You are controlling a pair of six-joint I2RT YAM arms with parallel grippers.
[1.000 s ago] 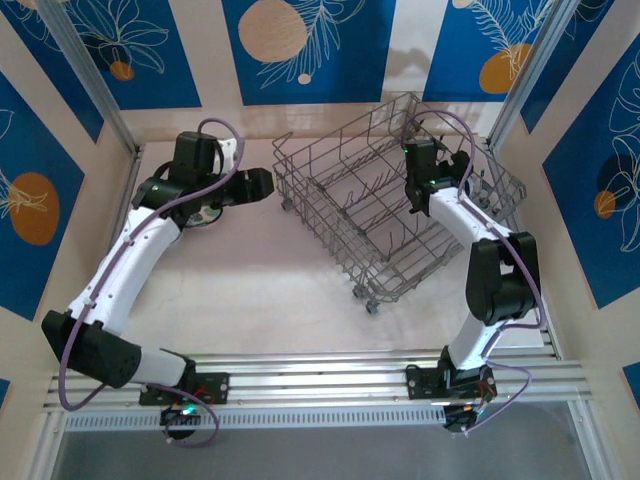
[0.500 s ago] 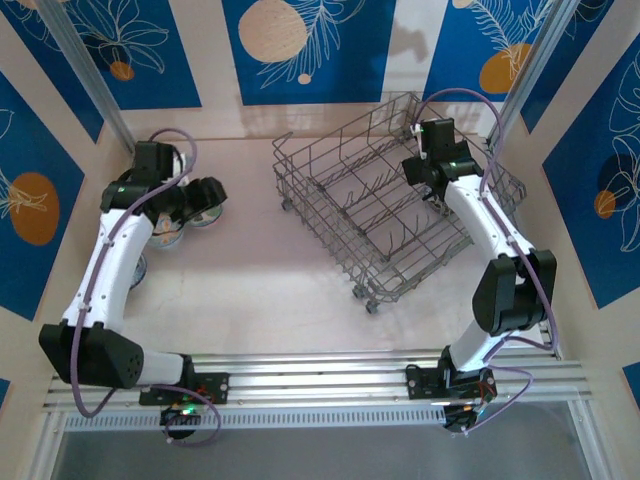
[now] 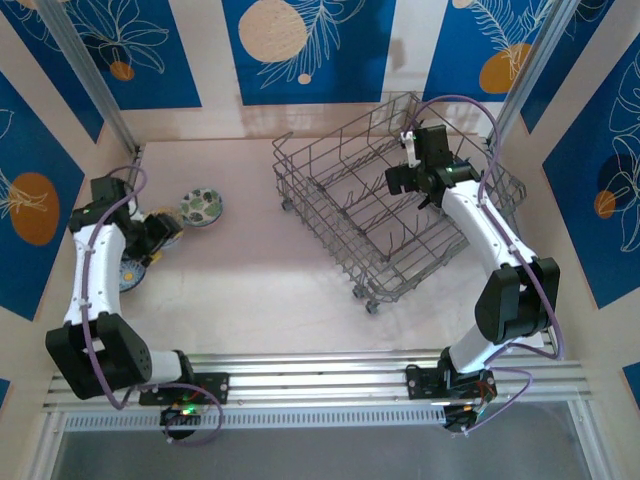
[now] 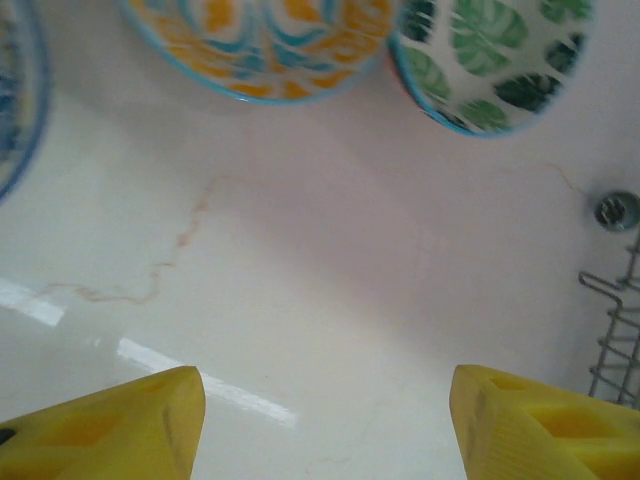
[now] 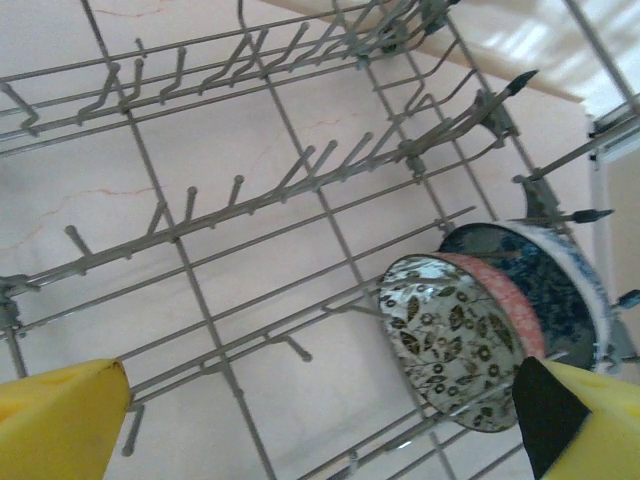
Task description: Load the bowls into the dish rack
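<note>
Three bowls lie on the table ahead of my left gripper: a yellow-and-teal one, a green-leaf one and a blue one at the left edge. The left gripper is open over bare table with nothing between its yellow fingers. From above, the green bowl and the blue bowl flank it. My right gripper hangs open over the dish rack. Below it, a floral bowl with a pink outside and a dark blue bowl stand on edge between the tines, right of my open right gripper.
The rack's corner wires and a wheel show at the right of the left wrist view. Rows of upright tines cross the rack floor. Walls close in the table at the left, back and right.
My left arm has swung from beside the rack back to the bowls at the far left. My right gripper has shifted a little to the left over the rack, still open.
</note>
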